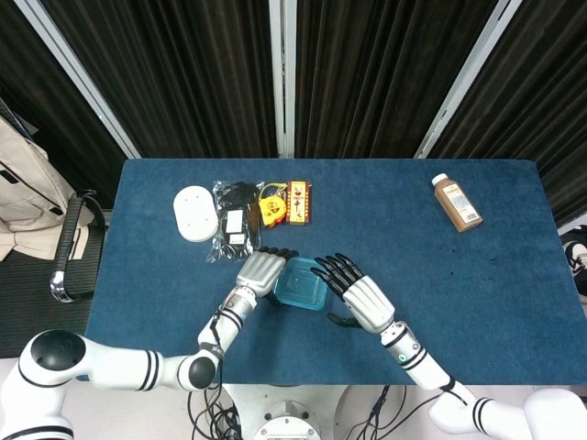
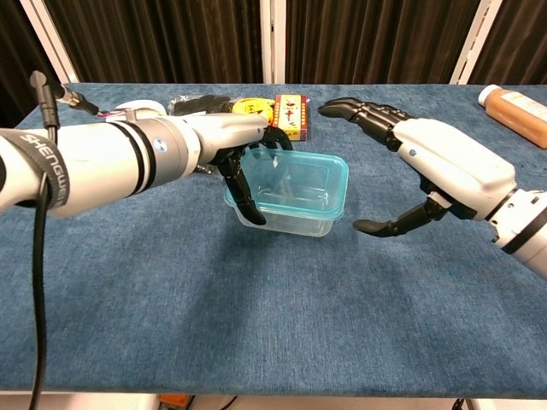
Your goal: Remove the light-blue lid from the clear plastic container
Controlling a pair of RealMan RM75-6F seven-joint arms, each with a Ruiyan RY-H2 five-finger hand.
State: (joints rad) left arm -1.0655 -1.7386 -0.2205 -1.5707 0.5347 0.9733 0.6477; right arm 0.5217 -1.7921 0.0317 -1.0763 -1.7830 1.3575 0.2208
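We observe the clear plastic container (image 2: 291, 213) near the centre of the chest view, resting on the blue desk (image 2: 256, 342) and tilted. It is a rectangular tub with rounded corners and transparent walls; the light-blue lid (image 2: 295, 181), translucent and rimmed, is seated on top. In the head view the container (image 1: 301, 284) lies just below frame centre. The left robot hand (image 2: 235, 141) grasps the container's left end, dark fingers over the lid edge and the thumb down along the wall. The right robot hand (image 2: 427, 166) stands just right of the container, released, with fingers spread above and thumb low; we cannot tell whether any fingertip touches the lid. At the upper left of the head view lie a white round disc (image 1: 193, 214), a black packet (image 1: 235, 223) and a red-and-yellow box (image 1: 297, 202). A brown bottle (image 1: 457, 203) lies at upper right.
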